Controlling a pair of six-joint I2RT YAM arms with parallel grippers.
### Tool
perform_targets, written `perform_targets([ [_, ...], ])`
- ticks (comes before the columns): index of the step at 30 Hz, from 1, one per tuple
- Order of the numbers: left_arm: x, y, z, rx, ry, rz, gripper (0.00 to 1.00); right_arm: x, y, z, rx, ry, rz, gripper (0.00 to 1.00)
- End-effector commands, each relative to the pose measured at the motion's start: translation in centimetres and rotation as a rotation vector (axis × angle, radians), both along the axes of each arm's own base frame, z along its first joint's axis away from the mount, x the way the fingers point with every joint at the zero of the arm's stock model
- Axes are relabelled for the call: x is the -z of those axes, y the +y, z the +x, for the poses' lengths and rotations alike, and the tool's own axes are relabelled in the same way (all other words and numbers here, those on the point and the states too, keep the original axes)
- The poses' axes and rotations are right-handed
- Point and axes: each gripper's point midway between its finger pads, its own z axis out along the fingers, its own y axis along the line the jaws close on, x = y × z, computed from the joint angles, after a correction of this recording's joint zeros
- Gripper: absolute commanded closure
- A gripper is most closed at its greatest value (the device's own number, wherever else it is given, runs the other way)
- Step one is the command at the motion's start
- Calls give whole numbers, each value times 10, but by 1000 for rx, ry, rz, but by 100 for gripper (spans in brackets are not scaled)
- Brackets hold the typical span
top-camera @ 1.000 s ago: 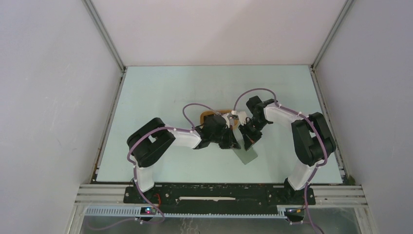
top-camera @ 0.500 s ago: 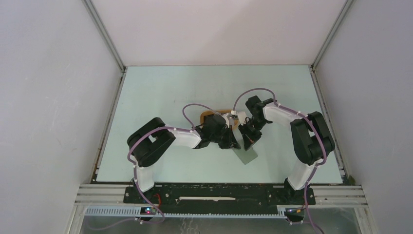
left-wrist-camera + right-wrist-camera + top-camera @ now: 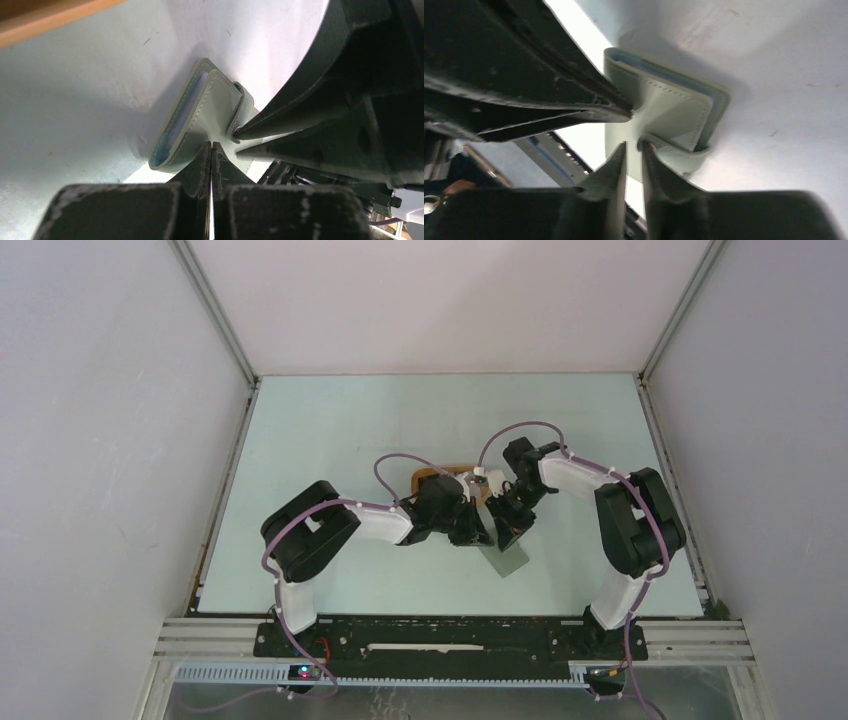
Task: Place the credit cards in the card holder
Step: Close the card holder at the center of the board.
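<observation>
The card holder [image 3: 508, 560] is a grey-green wallet lying folded on the table between both arms. My left gripper [image 3: 211, 147] is shut, with nothing between its fingers, and its tips rest on the card holder's [image 3: 200, 112] top flap. My right gripper [image 3: 634, 147] stands open by a narrow gap that holds nothing. Its right finger touches the snap tab [image 3: 676, 154], which curls over the card holder's [image 3: 664, 100] edge. Thin whitish-blue edges of the credit cards [image 3: 176, 127] show inside the fold. From above, the left gripper [image 3: 483, 538] and right gripper [image 3: 510, 533] meet tip to tip.
An orange oval tray [image 3: 438, 478] sits just behind the grippers, partly under the left wrist, and its rim [image 3: 50, 15] crosses the left wrist view's top corner. White walls enclose the pale green table [image 3: 330, 430] on three sides.
Both arms have stayed almost still over the card holder. The right gripper's jaws have parted slightly from shut.
</observation>
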Motion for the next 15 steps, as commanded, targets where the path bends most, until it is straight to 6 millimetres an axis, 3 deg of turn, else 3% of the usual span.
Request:
perform_targets([
  [1,-13,-7,-3,78,-102,-45,98,2,17,-5,-147,-68,110,62],
  [3,-18,-5,-2,74,-119,-44,94,-15,20,-2,-150,-93,184,50],
  [5,-26,-2,1,64,-148,-47,88,-33,19,1,-143,-123,255,45],
  [10,-48,8,7,42,-236,-37,75,-67,6,5,-119,-170,403,44],
  [15,-73,23,11,28,-344,-18,71,-101,-3,7,-105,-268,544,44],
])
